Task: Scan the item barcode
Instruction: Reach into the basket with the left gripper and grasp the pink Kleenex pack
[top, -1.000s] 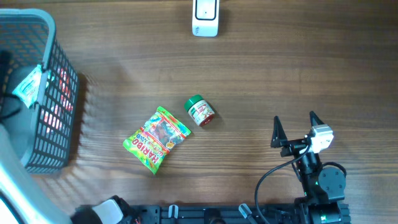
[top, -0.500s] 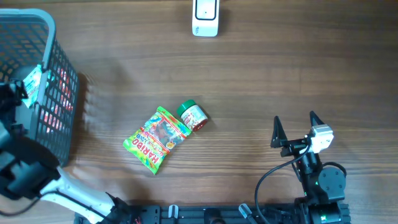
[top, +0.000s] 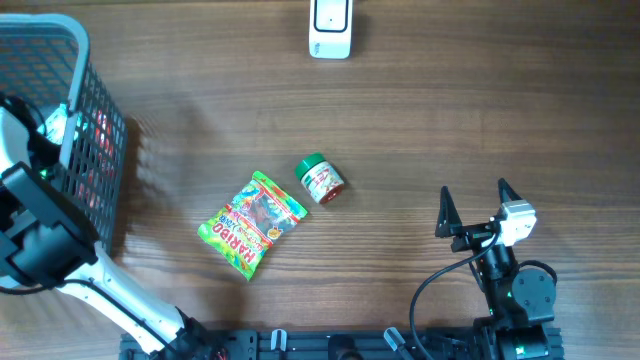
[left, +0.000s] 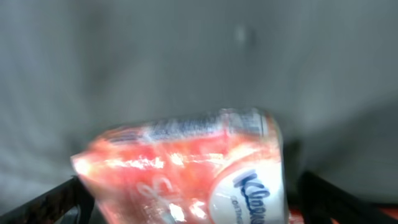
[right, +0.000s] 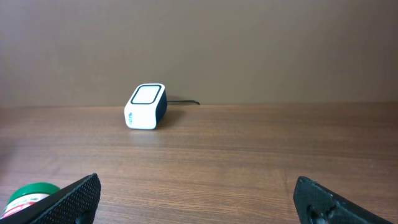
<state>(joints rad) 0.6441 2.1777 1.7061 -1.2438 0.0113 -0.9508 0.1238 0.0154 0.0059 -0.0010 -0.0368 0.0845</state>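
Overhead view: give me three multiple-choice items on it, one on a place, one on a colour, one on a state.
1. Where on the table does the white scanner stand?
A) near edge
B) far edge, around the middle
C) left edge

2. What colour is the lid of the jar?
A) blue
B) yellow
C) green

3. How is the right gripper?
A) open, holding nothing
B) shut on the jar
C) shut on the scanner

Key:
1 B, it stands alone at the top middle of the picture.
2 C, the cap shows green.
3 A, its fingers stand spread with only bare wood between them.
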